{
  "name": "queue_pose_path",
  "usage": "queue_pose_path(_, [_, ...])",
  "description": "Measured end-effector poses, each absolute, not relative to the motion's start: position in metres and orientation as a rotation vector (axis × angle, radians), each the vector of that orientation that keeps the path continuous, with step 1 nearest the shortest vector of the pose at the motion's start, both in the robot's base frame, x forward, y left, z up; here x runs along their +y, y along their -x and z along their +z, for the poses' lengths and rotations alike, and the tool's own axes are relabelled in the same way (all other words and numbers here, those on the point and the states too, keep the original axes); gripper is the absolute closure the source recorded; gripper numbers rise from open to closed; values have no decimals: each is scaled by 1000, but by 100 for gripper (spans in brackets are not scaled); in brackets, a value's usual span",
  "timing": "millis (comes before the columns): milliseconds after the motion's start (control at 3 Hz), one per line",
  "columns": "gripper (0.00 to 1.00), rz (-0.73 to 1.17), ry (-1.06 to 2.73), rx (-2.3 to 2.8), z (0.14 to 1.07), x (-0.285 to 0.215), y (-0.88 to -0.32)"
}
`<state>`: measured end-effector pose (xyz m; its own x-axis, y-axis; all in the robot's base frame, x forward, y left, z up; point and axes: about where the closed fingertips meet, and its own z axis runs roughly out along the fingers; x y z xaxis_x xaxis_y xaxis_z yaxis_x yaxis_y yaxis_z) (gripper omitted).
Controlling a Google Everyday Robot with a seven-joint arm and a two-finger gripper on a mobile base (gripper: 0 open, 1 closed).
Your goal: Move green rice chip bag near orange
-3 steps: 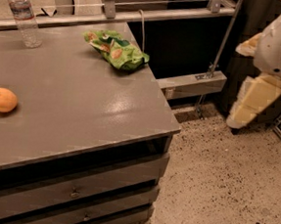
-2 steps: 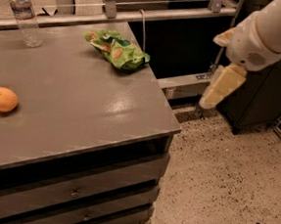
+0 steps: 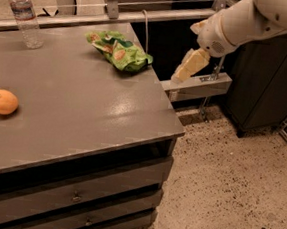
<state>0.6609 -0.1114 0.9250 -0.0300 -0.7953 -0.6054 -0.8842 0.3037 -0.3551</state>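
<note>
The green rice chip bag (image 3: 120, 50) lies crumpled near the far right edge of the grey table (image 3: 83, 111). The orange (image 3: 4, 102) sits near the table's left edge, far from the bag. My gripper (image 3: 181, 74) hangs from the white arm (image 3: 241, 24) to the right of the table, off its edge, a short way right of the bag and a little above table height. It holds nothing.
A clear water bottle (image 3: 27, 18) stands at the table's far left. Drawers (image 3: 76, 196) are under the table top. A grey shelf bracket (image 3: 201, 86) juts out behind the gripper. A dark cabinet (image 3: 267, 82) stands at right on speckled floor.
The arm has swung left toward the table, bringing the gripper from the far right to just beside the table's right edge, closer to the bag. The bag and orange have not moved.
</note>
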Motion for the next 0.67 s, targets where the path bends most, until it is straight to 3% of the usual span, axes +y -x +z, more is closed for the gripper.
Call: queue_pose_path(667, [0,358,1422,1774,907,-46,-713])
